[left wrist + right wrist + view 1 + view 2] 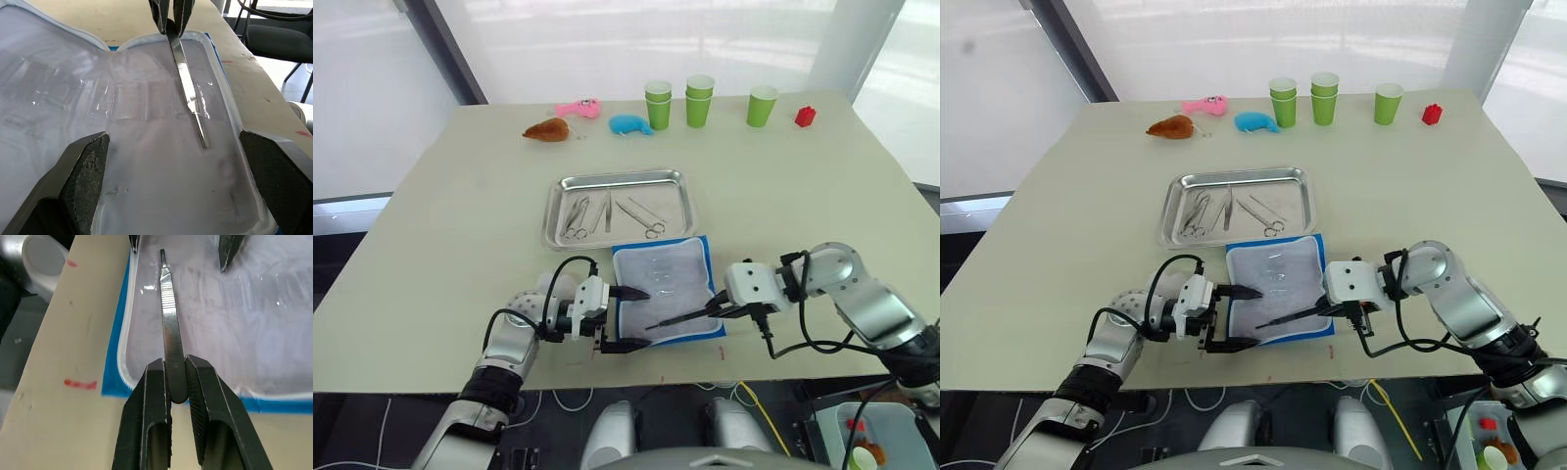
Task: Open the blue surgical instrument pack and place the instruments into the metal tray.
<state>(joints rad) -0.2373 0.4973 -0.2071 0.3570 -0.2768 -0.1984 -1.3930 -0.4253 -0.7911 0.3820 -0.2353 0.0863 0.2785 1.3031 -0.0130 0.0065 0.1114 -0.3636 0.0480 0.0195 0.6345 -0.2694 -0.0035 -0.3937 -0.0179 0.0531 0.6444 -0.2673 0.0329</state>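
Note:
The blue surgical instrument pack (666,269) lies open near the table's front edge, with its pale lining facing up and a blue border showing. My right gripper (177,364) is shut on a straight silver instrument (168,313), held low over the lining at the pack's near side. At the pack's left edge, my left gripper (636,318) is open, with the lining between its fingers (83,166). Just beyond the pack is the metal tray (617,179). It holds several instruments (576,217), some with ring handles.
Along the far edge stand green cups (658,106), a red block (805,116), a blue plush toy (629,123), a pink toy (579,108) and a brown toy (546,128). The table's front edge runs just behind both grippers.

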